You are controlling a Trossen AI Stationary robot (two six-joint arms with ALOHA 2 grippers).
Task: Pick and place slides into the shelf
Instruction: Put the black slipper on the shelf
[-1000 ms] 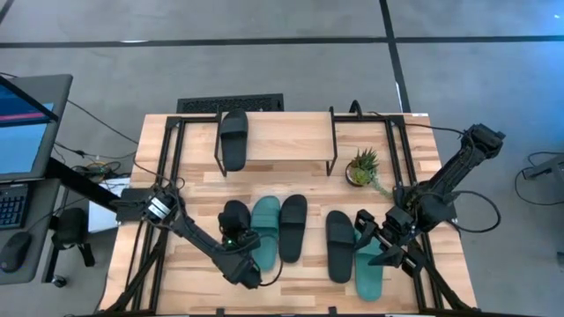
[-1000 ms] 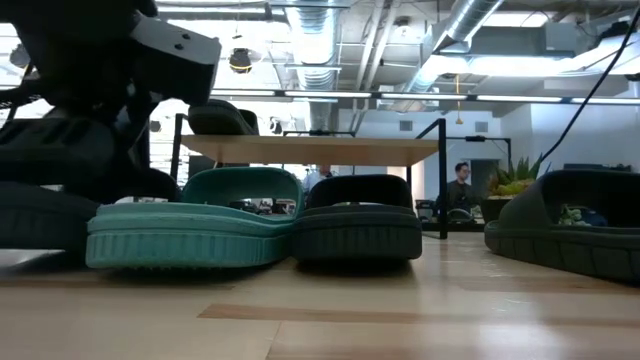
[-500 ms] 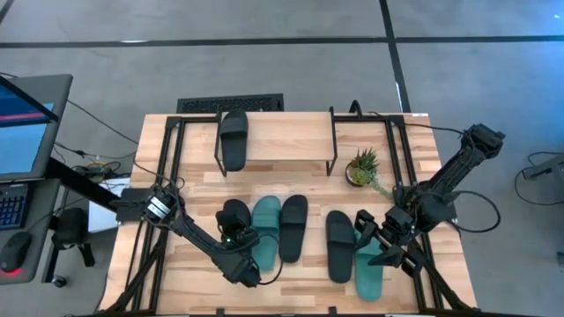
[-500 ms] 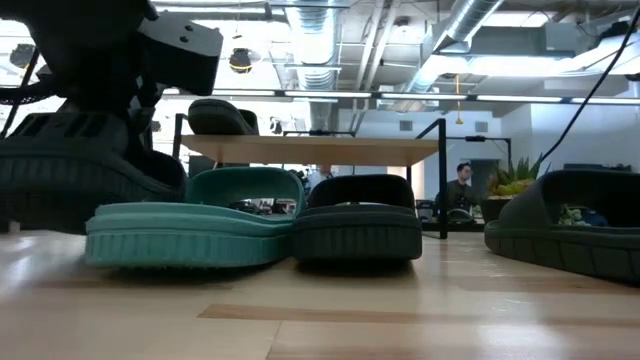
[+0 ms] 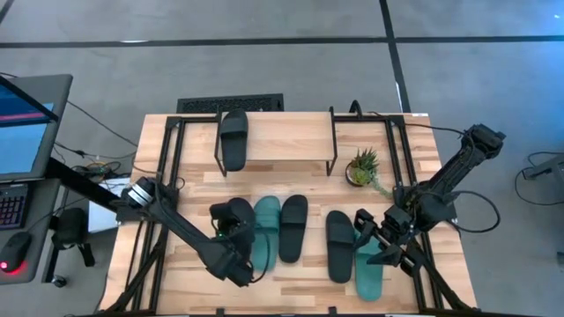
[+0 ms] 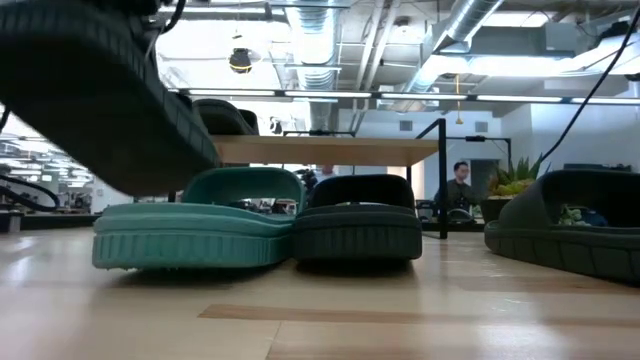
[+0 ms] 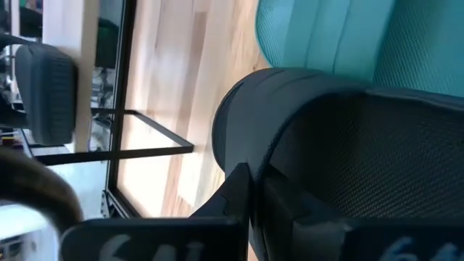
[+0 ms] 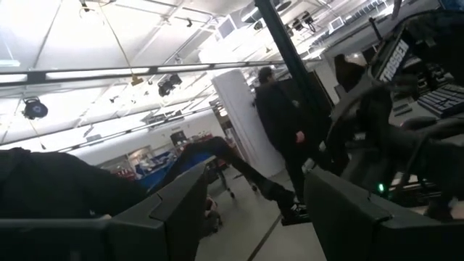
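My left gripper (image 5: pixel 233 232) is shut on a black slide (image 5: pixel 233 214) left of the middle; its ribbed sole fills the low view's upper left (image 6: pixel 90 90). Beside it on the table lie a teal slide (image 5: pixel 265 231) and a black slide (image 5: pixel 293 227), soles down. Farther right lie another black slide (image 5: pixel 340 245) and a teal slide (image 5: pixel 370 275). One black slide (image 5: pixel 233 139) lies on the shelf's (image 5: pixel 286 136) plank top. My right gripper (image 5: pixel 370 238) is open well above the right-hand pair, touching nothing; its fingers (image 8: pixel 174 210) stand wide apart. My left gripper holds the black slide by the side of its strap (image 7: pixel 290 123), coming from the table's near side with fingers pointing toward the far edge. The gripper itself hides how the fingers (image 7: pixel 243 206) close on it. The slide is lifted clear and tilted.
A small potted plant (image 5: pixel 362 167) stands right of the shelf. Black frame rails (image 5: pixel 167 176) run along both sides of the table. A monitor and keyboard (image 5: pixel 22 141) sit off the left edge. People (image 6: pixel 460 185) show in the room beyond.
My left gripper has risen with the black slide. The slide has gone from resting on the table to hanging clear and tipped, its sole turned toward the near edge. The teal slide beside it stayed put.
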